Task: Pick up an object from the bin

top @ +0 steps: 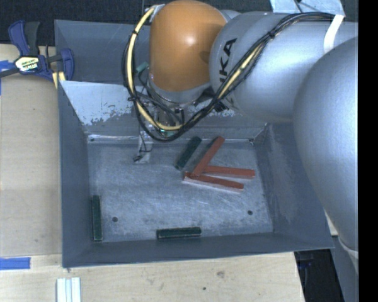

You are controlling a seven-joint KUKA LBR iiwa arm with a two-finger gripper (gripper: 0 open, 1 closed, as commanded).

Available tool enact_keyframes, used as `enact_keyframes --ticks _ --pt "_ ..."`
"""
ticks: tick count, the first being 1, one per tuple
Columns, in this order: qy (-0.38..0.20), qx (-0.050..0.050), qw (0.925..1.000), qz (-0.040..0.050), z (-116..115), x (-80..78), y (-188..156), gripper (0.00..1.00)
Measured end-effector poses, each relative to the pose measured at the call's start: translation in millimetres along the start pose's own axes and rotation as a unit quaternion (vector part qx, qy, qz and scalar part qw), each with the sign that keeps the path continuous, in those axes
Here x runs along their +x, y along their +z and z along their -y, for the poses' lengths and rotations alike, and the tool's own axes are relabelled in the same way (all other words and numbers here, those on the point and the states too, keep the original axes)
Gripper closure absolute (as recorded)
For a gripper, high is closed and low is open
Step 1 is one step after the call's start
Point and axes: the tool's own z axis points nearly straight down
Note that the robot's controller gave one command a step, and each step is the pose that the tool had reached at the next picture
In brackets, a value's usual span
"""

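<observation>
**Tool low over bare floor, left of the bar cluster**

The arm (283,74) reaches into the grey bin (75,181) from the right, its orange cover (183,43) and looped cables (152,121) sitting above the bin's back half. Below the cover the slim tool (141,151) hangs near the back wall, left of centre, over a bare patch of floor. Whether it is apart or together I cannot tell, and nothing shows in its grip.

The nearest thing is a short dark green bar (188,153), lying slantwise just to the tool's right, apart from it. Beside that bar sits a small cluster of red-brown bars (230,172): one runs slantwise alongside the green one, and two lie roughly level below it, close together.

Two more dark green pieces lie well apart from the tool. A left green bar (96,218) lies along the left wall near the front corner. A front green bar (178,233) lies along the front wall, about midway across.
</observation>
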Motion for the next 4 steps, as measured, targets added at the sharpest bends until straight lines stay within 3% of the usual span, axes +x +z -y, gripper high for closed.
enact_keyframes --ticks 1,2,3,4 --pt "-0.212 0.001 0.9772 0.0011 46 10.2 105 0.00" --pt "-0.191 0.002 0.9815 0.0019 137 48.4 111 0.00" --pt "-0.335 0.003 0.9421 0.0050 211 32.2 121 0.00" --pt "-0.336 0.001 0.9419 0.0056 207 31.9 120 1.00"
